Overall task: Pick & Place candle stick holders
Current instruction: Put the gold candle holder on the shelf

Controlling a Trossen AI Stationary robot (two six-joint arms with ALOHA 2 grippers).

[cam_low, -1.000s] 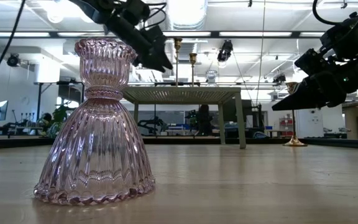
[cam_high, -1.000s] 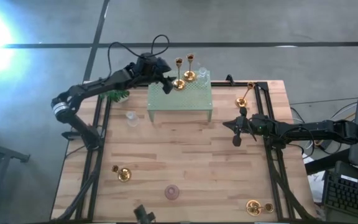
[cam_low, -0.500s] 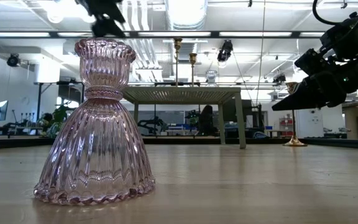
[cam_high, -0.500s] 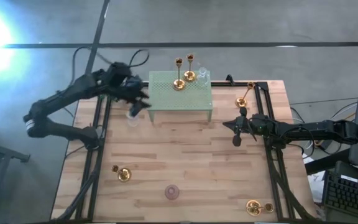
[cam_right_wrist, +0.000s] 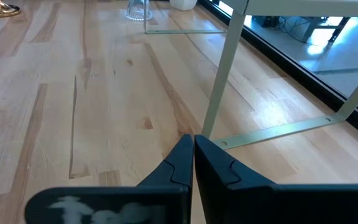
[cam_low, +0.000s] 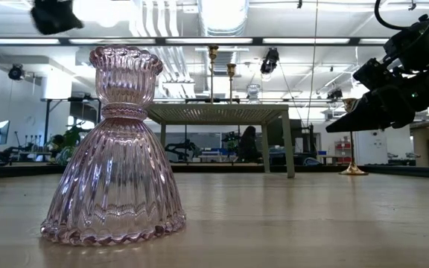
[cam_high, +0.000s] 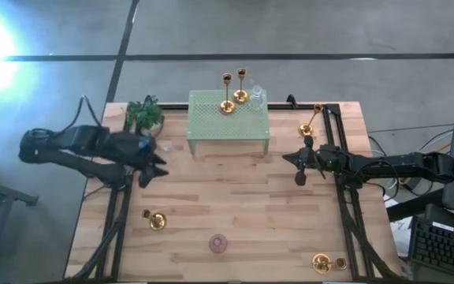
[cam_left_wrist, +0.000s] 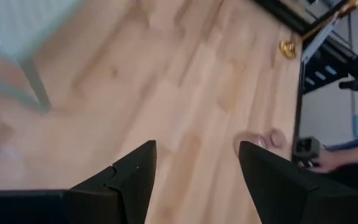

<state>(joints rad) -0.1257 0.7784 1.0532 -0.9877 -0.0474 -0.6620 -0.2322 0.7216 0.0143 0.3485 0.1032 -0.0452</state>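
big open workshop behind with strip lights, pale wood table, green mesh stand at its back carrying two gold candlesticks, more standing near the edges, left gripper jaws spread and empty, right gripper clenched on nothing, pink glass holder

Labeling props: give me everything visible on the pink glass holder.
The pink holder is clear, ribbed pink glass: a flared bell-shaped base with a scalloped foot, a narrow waist and a round cup on top. It stands upright on the wooden table near the front edge, midway across, alone, nothing touching it.
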